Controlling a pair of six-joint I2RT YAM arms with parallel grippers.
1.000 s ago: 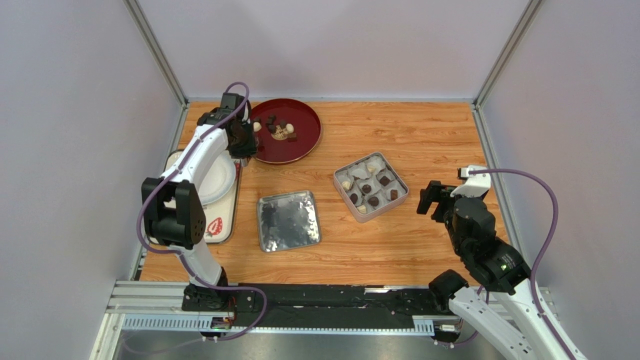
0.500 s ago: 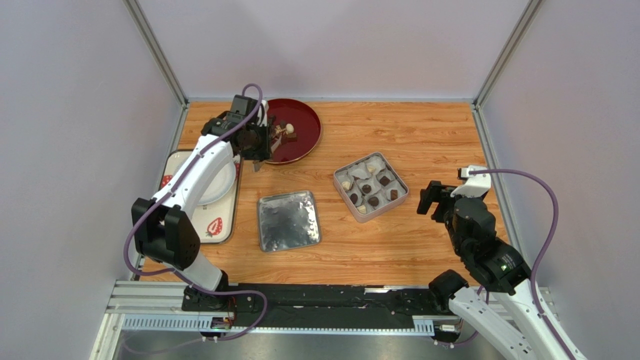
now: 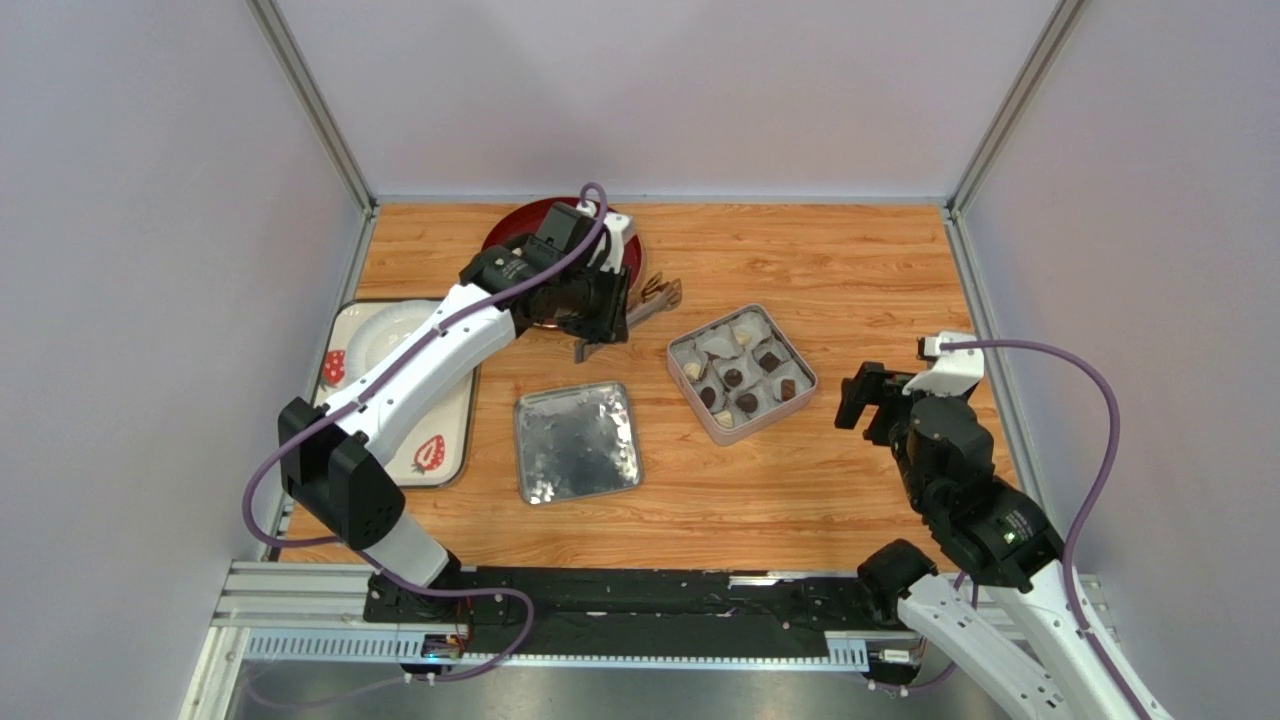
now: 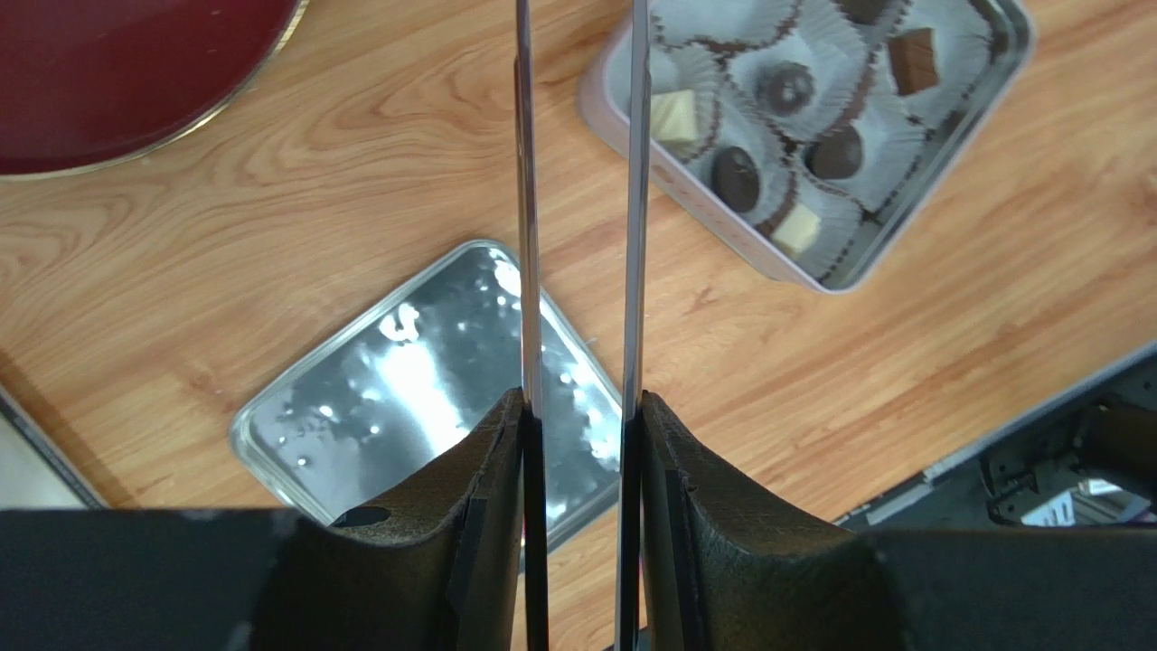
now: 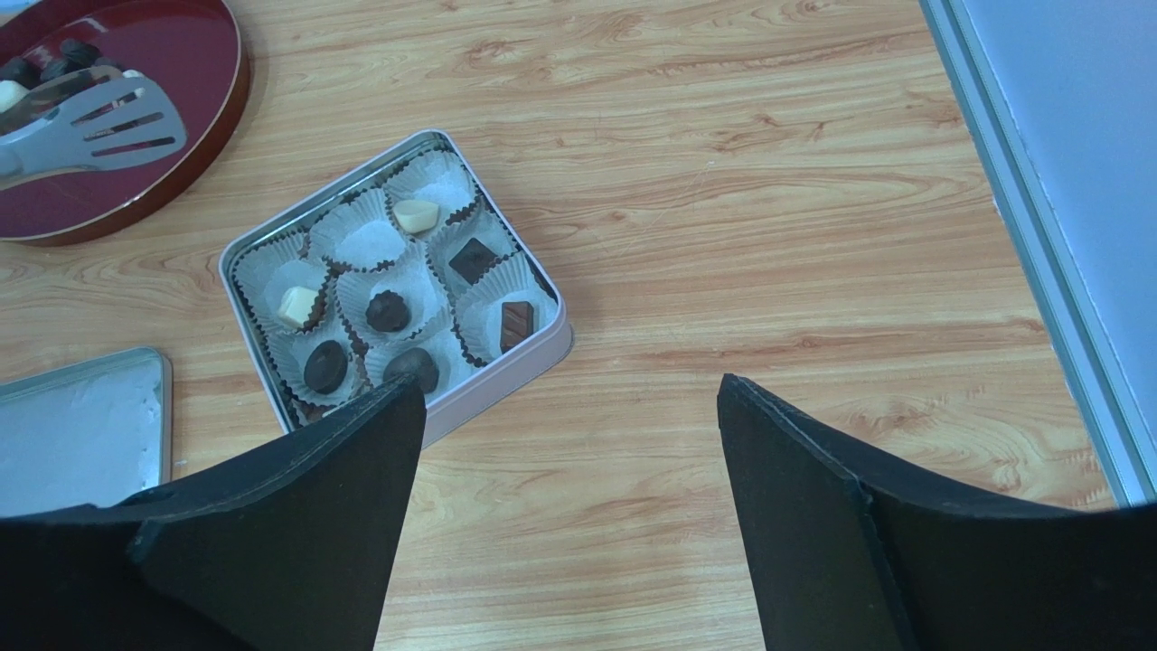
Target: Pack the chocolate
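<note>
Several chocolate pieces (image 5: 389, 311), dark and cream, sit in white paper cups inside the open square tin (image 3: 741, 372) (image 4: 829, 278). More chocolate (image 5: 44, 63) lies on the red plate (image 5: 177, 54) (image 4: 122, 68). My left gripper (image 3: 601, 312) (image 4: 577, 400) is shut on metal tongs (image 3: 649, 294) (image 4: 633, 204). Their slotted tips (image 5: 95, 122) hang over the plate's right rim, left of the tin. Whether they carry a piece I cannot tell. My right gripper (image 3: 869, 402) (image 5: 564, 393) stands open and empty over bare wood, to the right of the tin.
The tin's shiny lid (image 3: 577, 440) (image 4: 435, 380) lies flat left of the tin. A white tray with a white plate (image 3: 421, 368) rests at the left edge. Grey walls enclose the table; a black rail runs along the near edge.
The left arm has swung right from the plate's left side across it, carrying the tongs toward the tin. The right arm has stayed still.
</note>
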